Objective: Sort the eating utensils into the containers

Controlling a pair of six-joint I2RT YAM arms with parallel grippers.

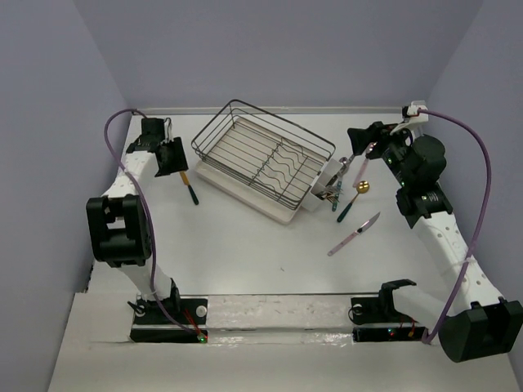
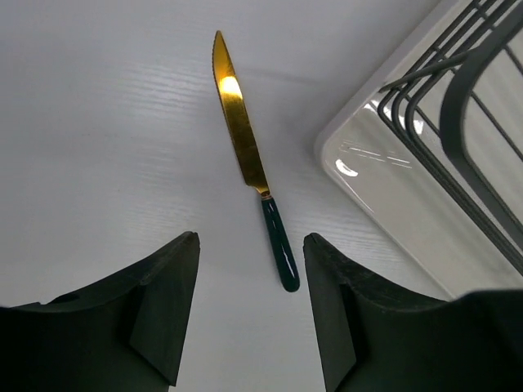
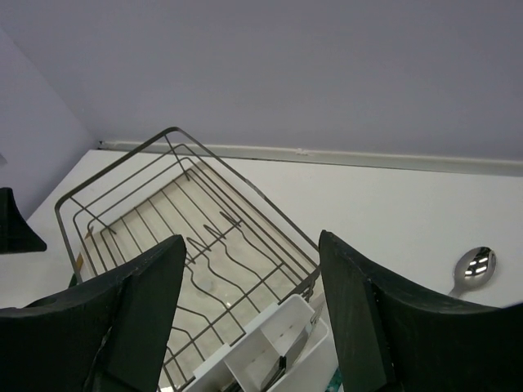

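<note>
A knife (image 2: 243, 143) with a gold blade and a dark teal handle lies flat on the white table, also visible from above (image 1: 190, 189). My left gripper (image 2: 252, 239) (image 1: 172, 157) hovers over its handle end with jaws open and nothing between them, left of the rack. My right gripper (image 3: 252, 243) is open and empty above the white cutlery holder (image 3: 282, 339), which has utensils standing in it (image 1: 325, 189). A gold-headed spoon (image 1: 353, 198) and a pink-handled knife (image 1: 355, 233) lie on the table right of the holder.
The black wire dish rack (image 1: 261, 155) on its white tray (image 2: 384, 192) stands at the table's middle back, the holder on its right end. A silver spoon head (image 3: 475, 266) shows beside the rack. Purple walls close in the back and both sides.
</note>
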